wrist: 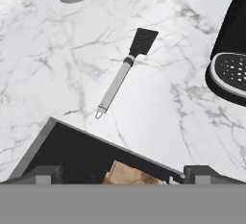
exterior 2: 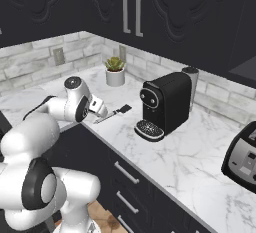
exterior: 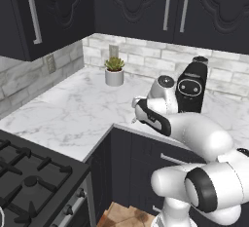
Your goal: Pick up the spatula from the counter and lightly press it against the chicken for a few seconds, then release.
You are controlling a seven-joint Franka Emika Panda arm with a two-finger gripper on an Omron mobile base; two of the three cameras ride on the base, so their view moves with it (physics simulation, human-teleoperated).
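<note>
Two small dark finger tips (wrist: 48,172) rise at the bottom corners of the hand view, set far apart: the jaws stand wide open and grip nothing. Between them, past the dark cabinet edge, spreads the white marble counter (wrist: 57,74).

A slim spatula with a black slotted blade and a grey metal handle (wrist: 120,78) lies flat on that counter in the upper middle of the hand view. Its blade points to the upper right and the small hanging loop of its handle to the lower left, near the counter edge. At the right edge of the same view is the black coffee machine (wrist: 230,50) with its round drip tray, apart from the spatula. In the right base view the spatula (exterior 2: 112,113) sits left of centre, just beyond the end of the white arm (exterior 2: 50,117) and short of the coffee machine (exterior 2: 167,104).

The step in hand looks like the approach for the pick-up; the spatula is untouched, and the pressing on the chicken is not yet begun.

The next move probably calls for bringing the hand forward and down over the handle. The hand likely has to turn so the jaws straddle the handle crosswise. Since the handle is thin and flat on the marble, the finger tips would need to come right down to the counter before closing.
</note>
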